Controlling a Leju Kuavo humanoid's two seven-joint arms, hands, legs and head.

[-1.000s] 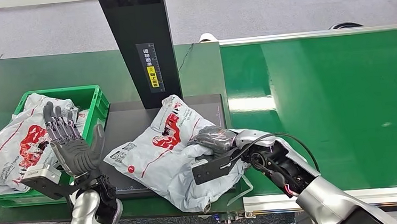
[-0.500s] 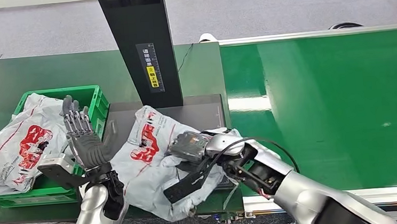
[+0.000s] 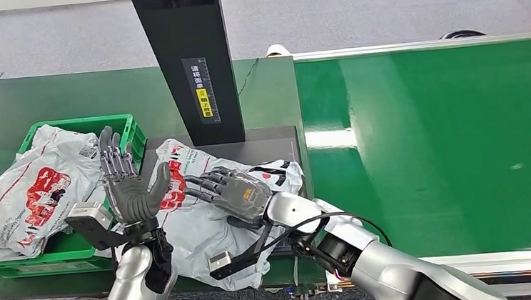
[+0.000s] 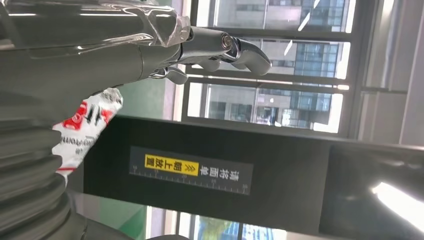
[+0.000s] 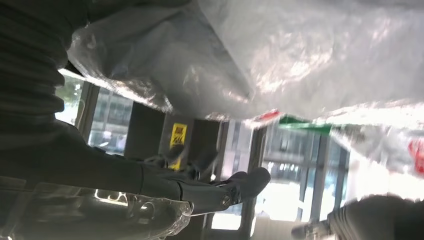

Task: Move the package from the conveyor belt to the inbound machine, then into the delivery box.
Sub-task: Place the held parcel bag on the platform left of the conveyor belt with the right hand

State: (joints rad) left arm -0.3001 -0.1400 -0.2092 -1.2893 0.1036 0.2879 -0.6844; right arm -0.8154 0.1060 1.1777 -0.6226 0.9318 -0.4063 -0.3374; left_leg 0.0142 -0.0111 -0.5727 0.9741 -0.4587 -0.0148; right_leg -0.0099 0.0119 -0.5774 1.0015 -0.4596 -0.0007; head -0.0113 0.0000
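The right hand (image 3: 241, 193), fingers spread flat, is pressing the package (image 3: 204, 219) on the scanner plate (image 3: 266, 148); the left hand (image 3: 130, 193) is waiting open. Next likely needs a grip toward the green box (image 3: 129, 126).

This looks like a parcel-sorting station in a logistics hall: a wide green conveyor belt (image 3: 455, 142) runs beside a dark scanning platform (image 3: 262, 146) with a tall black post (image 3: 187, 56) carrying a yellow label, a green plastic crate (image 3: 114, 133) holds printed mail bags (image 3: 26, 197), and grey carpet (image 3: 380, 8) lies beyond
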